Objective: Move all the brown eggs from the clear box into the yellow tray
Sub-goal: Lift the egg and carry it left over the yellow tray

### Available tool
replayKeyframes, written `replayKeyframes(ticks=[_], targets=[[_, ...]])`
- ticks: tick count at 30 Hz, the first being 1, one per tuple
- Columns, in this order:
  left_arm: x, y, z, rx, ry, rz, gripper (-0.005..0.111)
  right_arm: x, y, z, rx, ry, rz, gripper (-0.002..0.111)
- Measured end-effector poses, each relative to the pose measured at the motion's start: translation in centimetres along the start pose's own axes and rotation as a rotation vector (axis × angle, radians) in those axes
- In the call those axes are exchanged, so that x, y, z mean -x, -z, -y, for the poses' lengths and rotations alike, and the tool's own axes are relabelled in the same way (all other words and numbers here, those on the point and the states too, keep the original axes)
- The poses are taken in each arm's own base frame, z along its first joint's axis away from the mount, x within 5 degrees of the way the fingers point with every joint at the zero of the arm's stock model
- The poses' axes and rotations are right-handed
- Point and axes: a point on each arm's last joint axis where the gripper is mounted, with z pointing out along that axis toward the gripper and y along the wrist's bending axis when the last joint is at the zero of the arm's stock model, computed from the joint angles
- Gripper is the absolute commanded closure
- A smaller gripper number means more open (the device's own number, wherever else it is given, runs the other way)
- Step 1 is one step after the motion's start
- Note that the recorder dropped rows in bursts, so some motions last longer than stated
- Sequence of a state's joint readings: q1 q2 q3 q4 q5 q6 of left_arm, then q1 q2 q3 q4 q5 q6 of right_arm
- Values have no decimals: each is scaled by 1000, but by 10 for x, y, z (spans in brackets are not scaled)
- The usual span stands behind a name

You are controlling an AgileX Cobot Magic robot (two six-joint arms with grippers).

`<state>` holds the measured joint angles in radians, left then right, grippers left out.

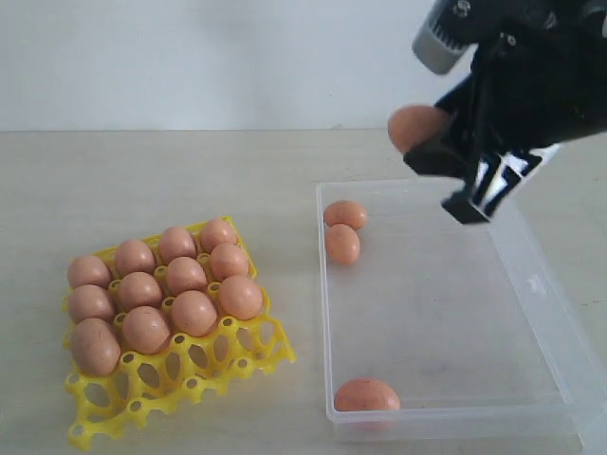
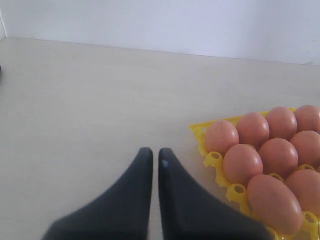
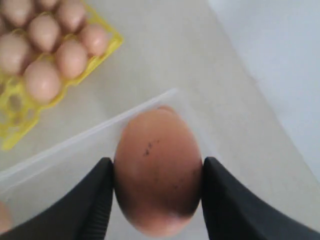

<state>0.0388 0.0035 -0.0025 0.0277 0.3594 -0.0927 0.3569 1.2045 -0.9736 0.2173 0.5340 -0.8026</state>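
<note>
One brown egg [image 1: 413, 123] clamped in right gripper [image 3: 157, 175], upper right, above clear box [image 1: 327, 284], left gripper [image 2: 155, 157] closed beside yellow tray [image 2: 215, 160]

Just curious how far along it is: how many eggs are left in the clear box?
3. Two eggs lie together by the clear box's left wall at the far end, one at the near wall. A fourth egg is held in the right gripper; none seems hidden.

Shells of brown eggs [image 1: 194, 311]: smooth, low sheen; far-right egg [image 3: 157, 170] faintly dark-speckled. Walls of clear box [image 1: 324, 303]: transparent glossy plastic. Openwork yellow tray [image 1: 190, 365]: bright, shiny plastic. Underneath, table [image 1: 190, 171]: pale, matt, smooth. Fingers [image 3: 95, 200] of right gripper [image 3: 157, 162]: black, smooth, matt.
</note>
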Motion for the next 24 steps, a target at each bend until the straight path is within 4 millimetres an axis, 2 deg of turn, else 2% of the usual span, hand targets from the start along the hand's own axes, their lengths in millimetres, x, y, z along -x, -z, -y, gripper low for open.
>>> replayKeyframes(ticks=[2, 4, 6, 10, 14, 16, 19, 21, 24], targets=[[0, 0, 0, 0, 0, 0, 103, 13, 2, 4, -82, -140, 119, 108], [0, 0, 0, 0, 0, 0, 103, 29, 6, 8, -130, -350, 291, 108], [0, 0, 0, 0, 0, 0, 103, 41, 9, 7, -137, -481, 411, 108], [0, 0, 0, 0, 0, 0, 103, 64, 16, 1, -149, -652, 643, 108], [0, 0, 0, 0, 0, 0, 103, 85, 10, -14, -84, -751, 825, 108], [0, 0, 0, 0, 0, 0, 103, 96, 2, -25, 31, -764, 934, 108], [0, 0, 0, 0, 0, 0, 103, 112, -17, -46, 323, -765, 1065, 108], [0, 0, 0, 0, 0, 0, 103, 118, -37, -63, 545, -775, 1075, 108], [0, 0, 0, 0, 0, 0, 103, 115, -81, -91, 808, -770, 991, 108]])
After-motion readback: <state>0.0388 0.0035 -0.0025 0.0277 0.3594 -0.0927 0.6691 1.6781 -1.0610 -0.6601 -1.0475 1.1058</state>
